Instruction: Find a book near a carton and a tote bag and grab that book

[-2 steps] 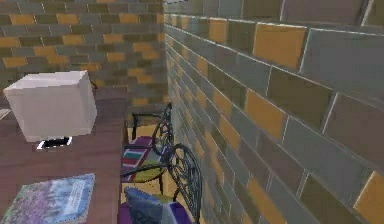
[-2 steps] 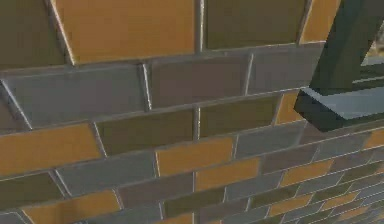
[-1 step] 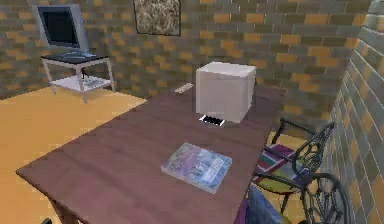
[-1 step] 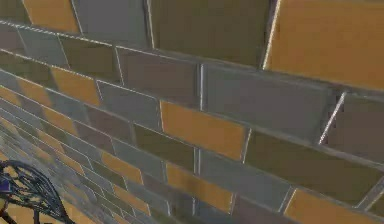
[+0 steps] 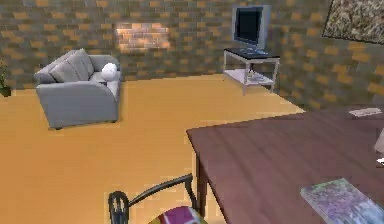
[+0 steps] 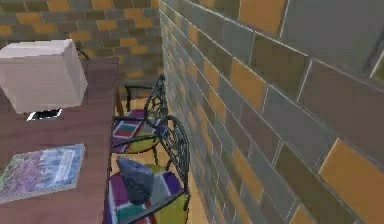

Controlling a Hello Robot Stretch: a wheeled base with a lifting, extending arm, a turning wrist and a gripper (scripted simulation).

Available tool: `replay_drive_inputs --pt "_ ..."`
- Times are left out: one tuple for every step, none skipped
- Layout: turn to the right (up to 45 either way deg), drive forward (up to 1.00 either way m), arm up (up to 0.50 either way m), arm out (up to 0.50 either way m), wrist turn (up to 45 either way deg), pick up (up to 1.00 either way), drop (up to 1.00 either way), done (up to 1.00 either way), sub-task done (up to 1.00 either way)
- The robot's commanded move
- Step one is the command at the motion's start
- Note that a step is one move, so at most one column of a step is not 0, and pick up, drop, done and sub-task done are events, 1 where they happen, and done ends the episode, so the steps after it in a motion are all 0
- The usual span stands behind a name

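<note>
looking along the arm side view, we see a flat book (image 6: 40,170) with a pale, mottled cover lying near the counter's (image 6: 95,125) near edge, at that view's lower left. a white boxy carton (image 6: 40,72) stands farther along the same dark wooden counter, well apart from the book, with a small dark-and-white thing (image 6: 45,115) just beside its base that we cannot make out. two black metal chairs sit along the counter's edge, beside the brick wall (image 6: 270,110): the nearer chair (image 6: 165,165) carries a striped cushion (image 6: 130,202) and a bluish pillow (image 6: 135,178), the farther chair (image 6: 150,100) a purple seat. in the forward view, what is probably the same book (image 5: 345,200) lies at the counter's near right corner. across the orange floor (image 5: 150,120) stand a grey sofa (image 5: 78,88) with a white round thing (image 5: 109,71) on its arm, and a television (image 5: 250,25) on a white stand (image 5: 250,68). how the tool stands we cannot tell.
</note>
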Motion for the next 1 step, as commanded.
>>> replay_drive_inputs --pt "-36.0 0.00 0.00 0.00 0.0 0.00 0.00 0.00 0.00"
